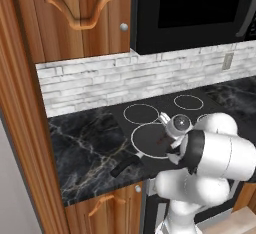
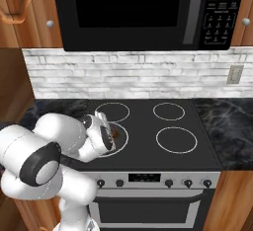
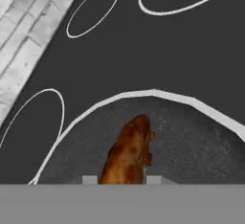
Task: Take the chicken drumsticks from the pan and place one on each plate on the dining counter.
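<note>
Golden-orange drumstick [image 3: 128, 151] lying inside the pan [image 3: 201, 146], near its middle, long axis running up from between the two finger tips. Gripper [image 3: 122, 180] nearly closed, tips pressed to either side of the drumstick's near end; judged a grip on the meat, though contact itself sits at the frame's bottom edge. Pan resting on the front-left burner of the stove [image 2: 148, 126], short handle [image 1: 125, 165] poking over the marble counter [image 1: 85, 148]. Hand [image 1: 176, 128] low over the pan, wrist tilted down.

Risks from here, as judgement only: grip near one end rather than mid-body, so a swing or slip on lifting; greasy rounded surface sliding out during a fast lift; dragging against the pan rim on the way out. Second drumstick and plates not identifiable here.
</note>
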Motion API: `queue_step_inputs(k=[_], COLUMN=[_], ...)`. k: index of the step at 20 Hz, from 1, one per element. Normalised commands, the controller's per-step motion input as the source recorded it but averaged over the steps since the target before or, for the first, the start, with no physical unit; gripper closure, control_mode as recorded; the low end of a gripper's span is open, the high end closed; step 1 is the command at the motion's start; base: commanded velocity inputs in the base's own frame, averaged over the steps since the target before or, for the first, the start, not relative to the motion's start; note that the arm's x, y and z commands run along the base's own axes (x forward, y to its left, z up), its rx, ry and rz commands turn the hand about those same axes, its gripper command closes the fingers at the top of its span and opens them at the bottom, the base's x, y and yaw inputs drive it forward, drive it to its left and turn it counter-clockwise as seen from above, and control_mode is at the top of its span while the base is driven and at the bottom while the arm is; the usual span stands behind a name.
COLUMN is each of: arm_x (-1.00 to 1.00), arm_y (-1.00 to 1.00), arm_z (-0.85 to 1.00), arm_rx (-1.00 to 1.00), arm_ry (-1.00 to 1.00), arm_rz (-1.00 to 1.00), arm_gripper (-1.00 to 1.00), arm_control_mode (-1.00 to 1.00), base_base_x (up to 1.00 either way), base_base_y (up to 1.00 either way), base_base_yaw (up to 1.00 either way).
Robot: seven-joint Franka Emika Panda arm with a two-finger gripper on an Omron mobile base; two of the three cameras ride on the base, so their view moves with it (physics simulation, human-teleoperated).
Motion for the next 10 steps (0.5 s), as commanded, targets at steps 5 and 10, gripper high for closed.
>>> queue_step_inputs(k=[5,10], arm_x=[-0.2,-0.45], arm_y=[-0.41,-0.02], arm_z=[1.0,1.0], arm_rx=[0.28,0.13], arm_ry=[0.1,0.3], arm_rz=[0.03,0.12], arm_gripper=[1.0,1.0], arm_control_mode=[-1.0,-1.0], base_base_x=[0.0,0.0], base_base_y=[0.0,0.0], base_base_yaw=[0.0,0.0])
